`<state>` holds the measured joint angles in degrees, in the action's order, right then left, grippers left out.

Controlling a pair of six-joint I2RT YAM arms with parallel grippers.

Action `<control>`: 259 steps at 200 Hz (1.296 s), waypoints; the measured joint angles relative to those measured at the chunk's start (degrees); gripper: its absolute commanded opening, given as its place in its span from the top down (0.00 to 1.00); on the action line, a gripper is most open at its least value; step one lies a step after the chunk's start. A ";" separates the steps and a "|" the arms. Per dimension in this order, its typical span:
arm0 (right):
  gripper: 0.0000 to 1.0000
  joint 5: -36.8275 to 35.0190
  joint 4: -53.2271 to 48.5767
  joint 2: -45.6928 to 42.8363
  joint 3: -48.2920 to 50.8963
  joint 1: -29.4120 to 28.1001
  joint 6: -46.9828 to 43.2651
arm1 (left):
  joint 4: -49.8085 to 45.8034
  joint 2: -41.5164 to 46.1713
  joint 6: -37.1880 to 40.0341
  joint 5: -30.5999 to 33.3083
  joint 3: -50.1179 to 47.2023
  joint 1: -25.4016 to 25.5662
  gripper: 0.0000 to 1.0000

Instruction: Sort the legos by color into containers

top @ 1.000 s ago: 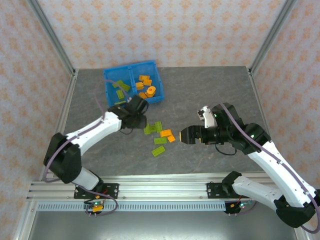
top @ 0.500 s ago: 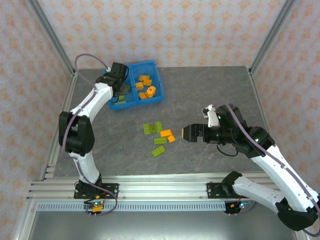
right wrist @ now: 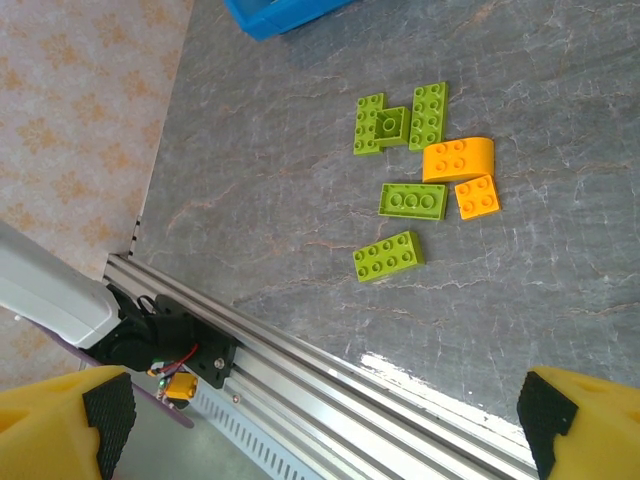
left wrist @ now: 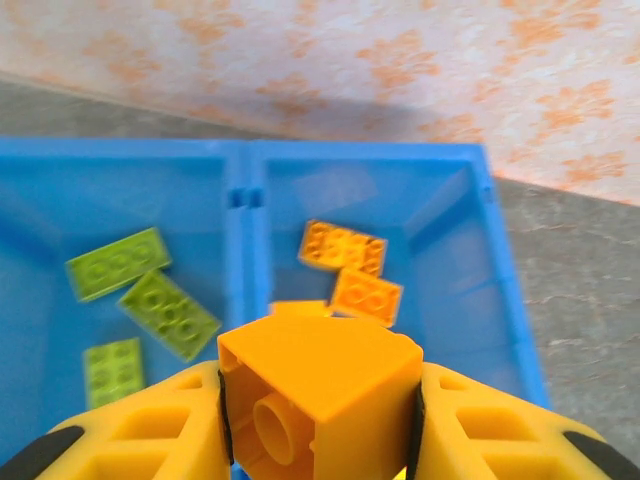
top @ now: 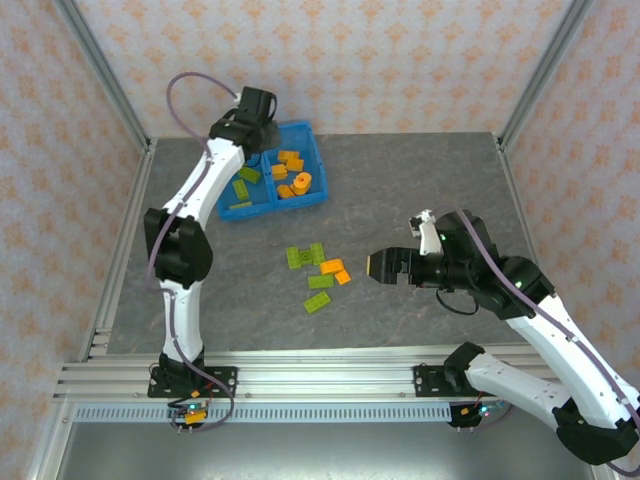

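Clamps an orange brick (left wrist: 330, 385) between left gripper (left wrist: 318, 425) fingers over the blue tray (left wrist: 236, 262), at 11 o'clock on the table (top: 430, 180), apparently above the divider. Holds right gripper (right wrist: 325, 420) fingers spread wide and empty, with loose legos (top: 318, 270) at its 9 o'clock. Shows lime bricks (left wrist: 118, 262) in the left compartment, orange pieces (left wrist: 343, 246) in the right.

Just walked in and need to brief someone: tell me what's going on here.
The left gripper is shut on an orange brick, held above the blue tray near its divider. In the top view, the tray's left compartment has green bricks and the right one has orange bricks. The right gripper is open, hovering just right of the loose bricks on the table: five green and two orange, not yet sorted.
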<state>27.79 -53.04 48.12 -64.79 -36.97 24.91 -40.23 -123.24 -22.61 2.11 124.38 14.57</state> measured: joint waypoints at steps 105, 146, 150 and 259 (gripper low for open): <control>0.01 -1.70 -0.07 -2.03 0.00 0.00 1.03 | -7.54 -24.15 0.50 -5.60 21.97 2.05 0.24; 0.01 -2.45 0.00 -0.94 0.00 0.00 1.09 | -9.25 -21.22 0.24 -8.41 22.56 2.05 0.18; 0.01 -2.56 0.00 -0.74 0.00 0.00 1.11 | -9.62 -20.48 0.24 -8.66 22.51 2.08 0.18; 0.01 -11.85 6.01 26.18 0.04 -11.32 10.40 | 1.77 56.76 29.97 -25.57 -35.06 6.78 0.00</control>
<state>15.94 -47.03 74.30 -64.75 -48.29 35.31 -38.46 -66.48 7.35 -23.46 89.32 21.34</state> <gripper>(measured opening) 0.994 0.994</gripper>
